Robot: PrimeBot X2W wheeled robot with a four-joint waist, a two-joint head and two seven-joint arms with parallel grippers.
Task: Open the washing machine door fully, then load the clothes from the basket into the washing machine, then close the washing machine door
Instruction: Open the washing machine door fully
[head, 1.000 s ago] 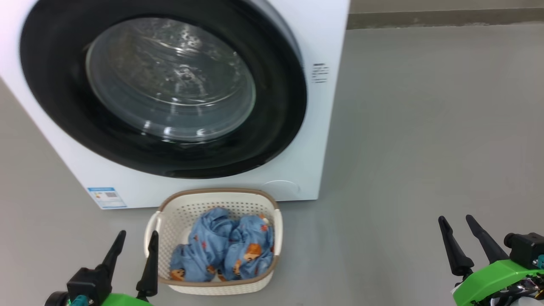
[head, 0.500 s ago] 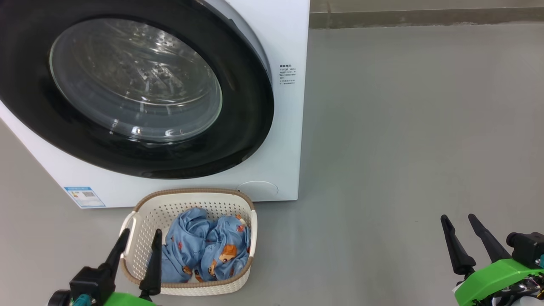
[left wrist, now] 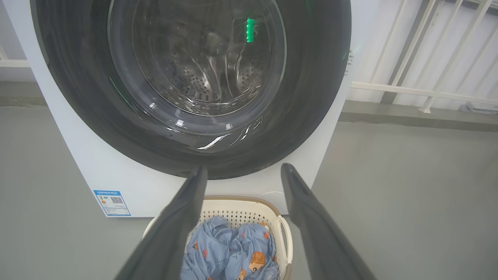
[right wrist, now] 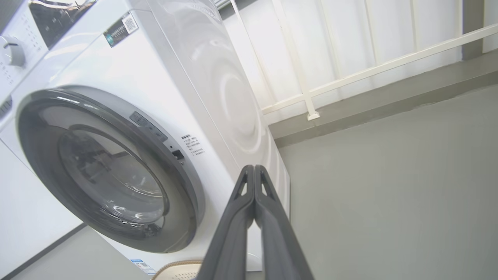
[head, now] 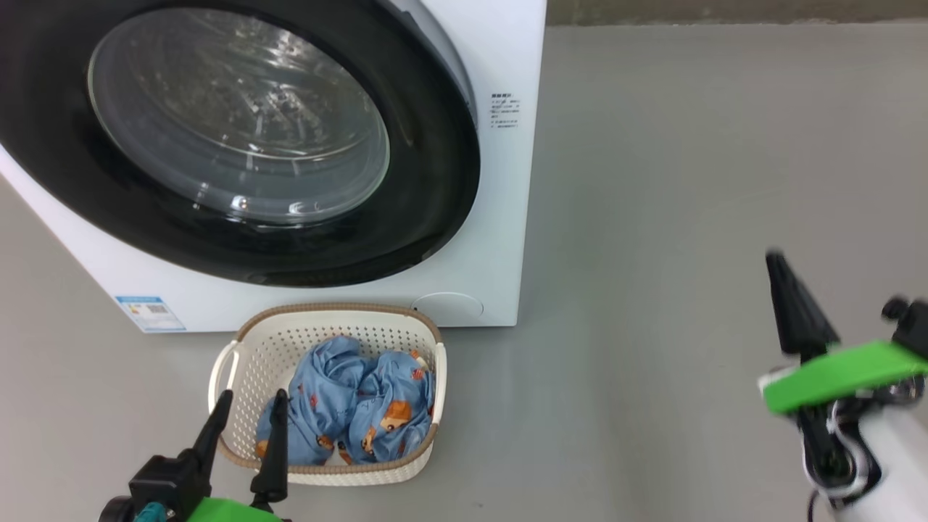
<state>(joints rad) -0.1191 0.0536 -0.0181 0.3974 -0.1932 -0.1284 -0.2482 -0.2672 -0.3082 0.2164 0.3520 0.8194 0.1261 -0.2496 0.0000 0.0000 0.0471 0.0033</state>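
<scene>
The white washing machine stands at the upper left. Its door, a black rim around a glass bowl, lies against the front and also shows in the left wrist view and the right wrist view. On the floor just before the machine sits the cream basket, with the light blue clothes piled inside. My left gripper hovers open at the basket's near left corner and holds nothing; its own view looks over the basket and clothes. My right gripper, raised far to the right over bare floor, is shut and empty.
Grey floor stretches wide to the right of the machine. A white railing and a low kerb run behind it. A blue label and a round cover sit low on the machine's front. A control knob is at its top.
My right gripper has shut and risen higher in the view. The camera has shifted, sliding the machine and basket across the picture. The left gripper stays open.
</scene>
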